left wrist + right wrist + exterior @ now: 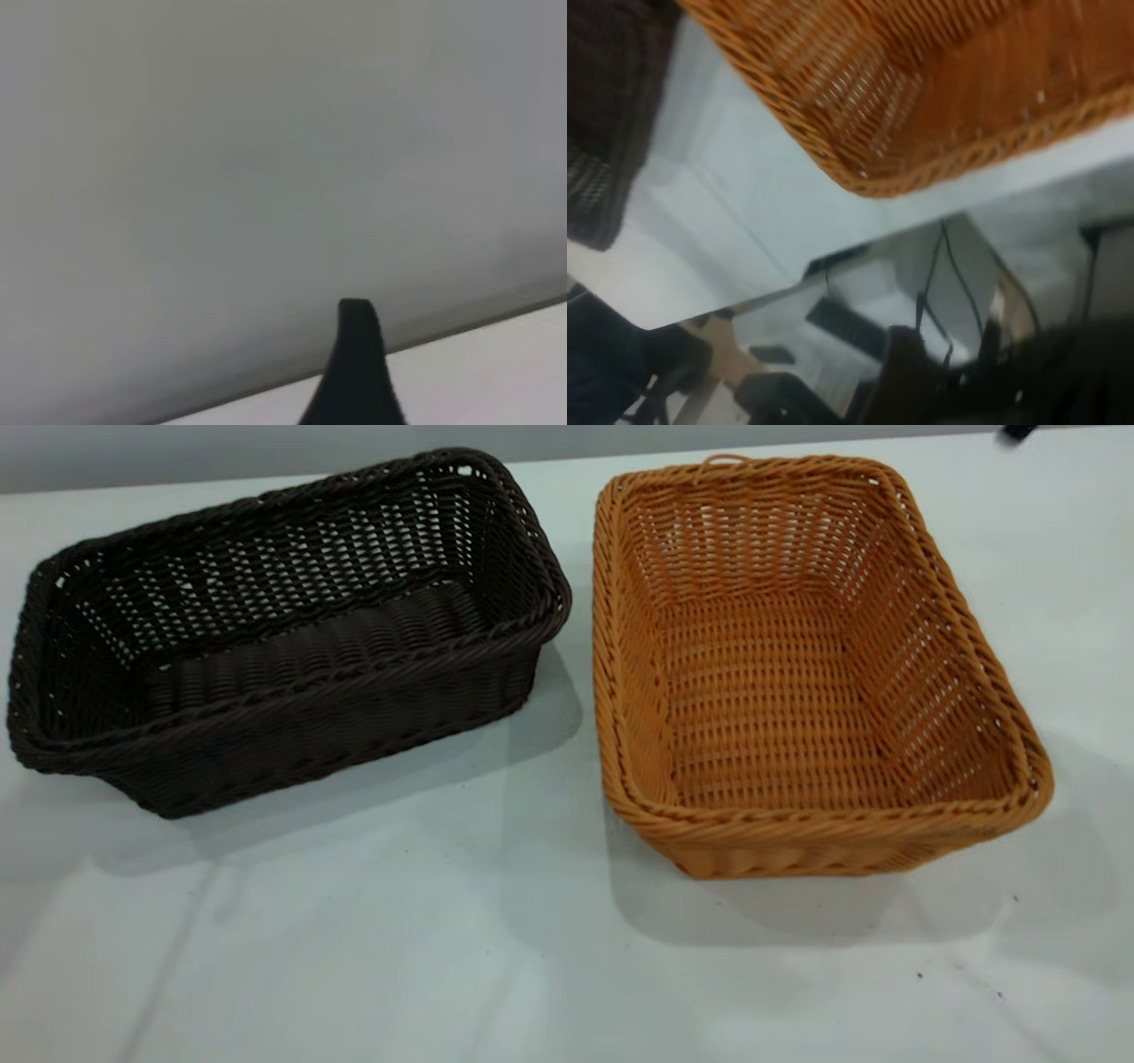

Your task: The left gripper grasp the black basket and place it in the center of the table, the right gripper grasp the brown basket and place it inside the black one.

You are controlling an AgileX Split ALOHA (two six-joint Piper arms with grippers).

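Black basket [283,629] sits left on table [354,957], brown basket [815,673] just beside, right. Left gripper [354,372]: one fingertip visible, spread can't be told. Approach black rim squarely, pinch long wall, slide toward center.

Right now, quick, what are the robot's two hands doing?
Left gripper: off by the table's edge, holding nothing visible; open or shut cannot be told.
Right gripper: only a fingertip in view.
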